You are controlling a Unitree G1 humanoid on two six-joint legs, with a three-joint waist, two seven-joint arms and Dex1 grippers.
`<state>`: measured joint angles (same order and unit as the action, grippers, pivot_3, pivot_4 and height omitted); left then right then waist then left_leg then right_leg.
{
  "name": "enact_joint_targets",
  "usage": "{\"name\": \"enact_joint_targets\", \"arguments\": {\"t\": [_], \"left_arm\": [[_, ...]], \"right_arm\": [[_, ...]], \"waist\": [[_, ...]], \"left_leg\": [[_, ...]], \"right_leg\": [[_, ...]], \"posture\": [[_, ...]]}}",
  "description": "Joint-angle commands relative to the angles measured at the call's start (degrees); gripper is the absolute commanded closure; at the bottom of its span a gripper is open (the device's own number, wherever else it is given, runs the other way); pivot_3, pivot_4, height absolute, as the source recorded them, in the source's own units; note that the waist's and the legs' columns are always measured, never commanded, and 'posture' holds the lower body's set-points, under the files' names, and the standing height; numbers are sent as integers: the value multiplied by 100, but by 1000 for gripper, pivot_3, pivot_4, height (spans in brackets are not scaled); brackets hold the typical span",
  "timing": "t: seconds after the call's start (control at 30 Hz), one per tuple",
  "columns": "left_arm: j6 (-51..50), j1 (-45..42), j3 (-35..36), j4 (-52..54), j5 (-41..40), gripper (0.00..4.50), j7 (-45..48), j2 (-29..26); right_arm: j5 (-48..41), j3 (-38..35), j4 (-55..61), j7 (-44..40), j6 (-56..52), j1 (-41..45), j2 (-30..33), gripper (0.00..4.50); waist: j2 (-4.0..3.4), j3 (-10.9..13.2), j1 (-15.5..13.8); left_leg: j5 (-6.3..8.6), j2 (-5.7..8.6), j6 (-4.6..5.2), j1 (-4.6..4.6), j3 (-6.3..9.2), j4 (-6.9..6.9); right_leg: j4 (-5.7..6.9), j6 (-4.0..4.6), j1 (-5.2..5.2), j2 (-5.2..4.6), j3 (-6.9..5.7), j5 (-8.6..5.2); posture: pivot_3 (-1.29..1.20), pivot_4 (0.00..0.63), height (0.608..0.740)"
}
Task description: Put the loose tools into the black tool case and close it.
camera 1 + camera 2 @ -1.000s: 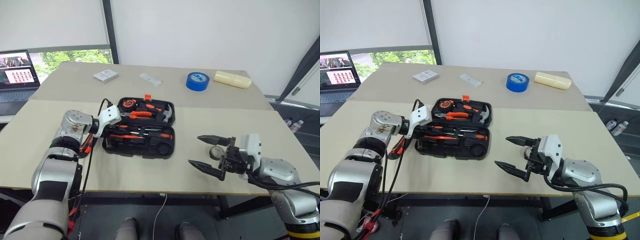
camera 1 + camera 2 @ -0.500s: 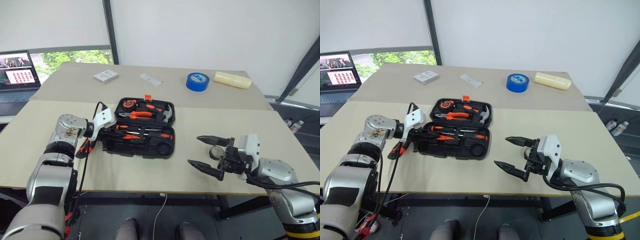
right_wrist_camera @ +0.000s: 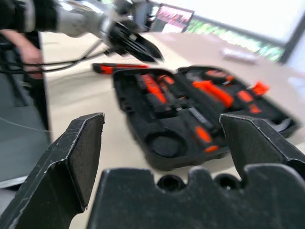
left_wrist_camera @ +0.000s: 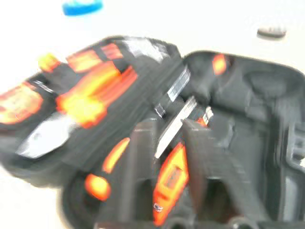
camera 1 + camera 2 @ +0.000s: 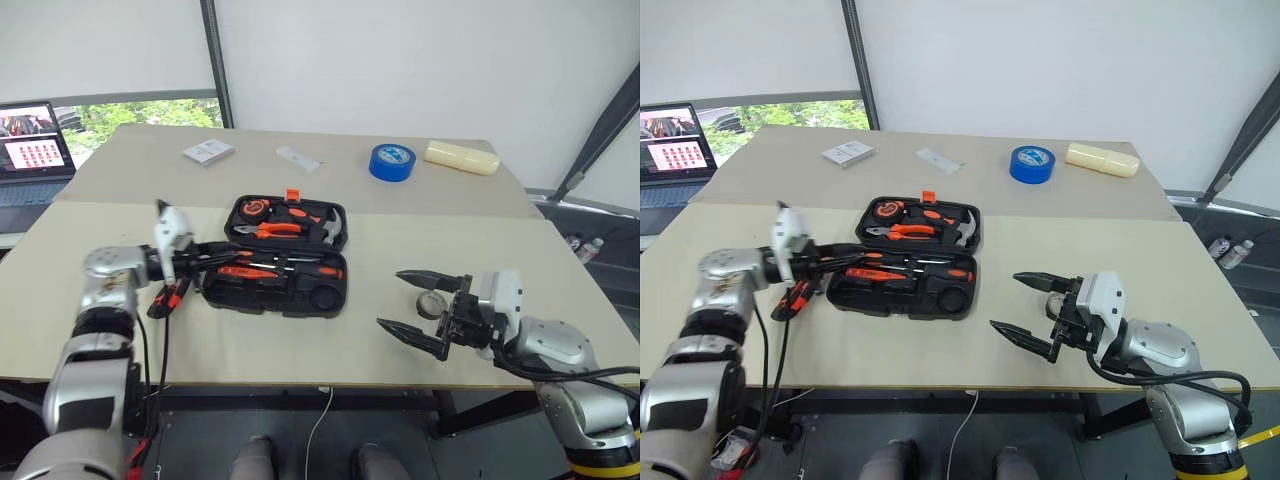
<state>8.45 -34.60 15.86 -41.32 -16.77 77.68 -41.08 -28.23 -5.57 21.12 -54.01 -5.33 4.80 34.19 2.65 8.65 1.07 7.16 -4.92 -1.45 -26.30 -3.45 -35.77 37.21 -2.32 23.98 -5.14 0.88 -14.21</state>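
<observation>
A: How many cases and grippers are there?
B: One black tool case [image 5: 280,262] lies open mid-table. The left gripper [image 5: 222,255], fingers slightly apart, reaches over its left edge; the right gripper [image 5: 415,305] gapes wide, empty.
A: Loose tools?
B: One utility knife [image 5: 172,296] left of the case, one small tape roll [image 5: 432,304] right.

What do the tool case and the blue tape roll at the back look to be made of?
The tool case: black moulded plastic by the look, matte, with rounded corners and shaped recesses that hold the tools. The blue tape roll: probably plastic or vinyl tape wound on a core, smooth with a slight sheen; the material can't be confirmed from here.
</observation>
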Motion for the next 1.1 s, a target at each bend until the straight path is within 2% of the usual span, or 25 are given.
{"name": "enact_joint_targets", "arguments": {"t": [0.03,0.17,0.27,0.43,0.5,0.63,0.8,0.93,1.1], "left_arm": [[-352,1416,1040,1414,-535,1677,-826,-167],[-904,3127,2138,2727,-899,89,-1952,49],[-1114,4240,2810,3369,-1107,11,-2513,372],[-1528,5344,3280,3696,-1432,11,-2855,706],[-1783,5512,3282,3987,-1647,11,-2914,730],[-2705,5097,2907,4630,-2161,11,-3187,428],[-4136,4220,2020,4963,-1887,11,-4131,-146],[-4852,3392,1264,4865,-1476,11,-4888,-271],[-5013,2562,528,4381,-1095,11,-5139,-110]], "right_arm": [[-129,-106,-96,-415,747,-81,-168,0],[-330,-201,-330,-575,824,-41,-255,0],[-253,-183,-493,-742,1033,-74,-230,0],[-226,-169,-600,-847,1165,-81,-209,0],[-234,-173,-599,-844,1182,-63,-207,0],[-318,-167,-581,-804,1047,123,-184,0],[-338,-113,-671,-802,900,475,-149,0],[-342,-32,-718,-839,773,663,-131,0],[-332,38,-739,-893,681,759,-131,0]], "waist": [[-3,1,6],[-2,4,-18],[-4,2,-82],[-4,-1,-170],[-2,-3,-170],[-6,-1,-228],[-11,-7,-176],[-13,-6,-145],[-13,-6,-130]], "left_leg": [[0,-1,0,2,0,2],[1,-6,-1,2,-3,0],[29,-8,-47,17,-11,-1],[32,-5,-52,22,-24,0],[32,-8,-52,23,-29,0],[33,-12,-54,20,-28,3],[33,-11,-54,18,-31,2],[31,-9,-50,17,-35,4],[19,-11,-31,11,-26,24]], "right_leg": [[0,0,-1,-1,0,0],[-4,4,0,-5,-4,-3],[-19,36,5,-24,-18,-26],[-22,27,8,-43,-29,-33],[-23,28,10,-44,-28,-32],[-23,28,13,-47,-40,-33],[-25,32,16,-43,-37,-29],[-20,36,8,-32,-25,-23],[-14,20,13,-10,-14,-1]], "posture": [[0,150,740],[0,150,740],[0,150,740],[0,150,740],[0,150,740],[0,150,740],[0,150,740],[0,150,740],[0,150,740]]}}
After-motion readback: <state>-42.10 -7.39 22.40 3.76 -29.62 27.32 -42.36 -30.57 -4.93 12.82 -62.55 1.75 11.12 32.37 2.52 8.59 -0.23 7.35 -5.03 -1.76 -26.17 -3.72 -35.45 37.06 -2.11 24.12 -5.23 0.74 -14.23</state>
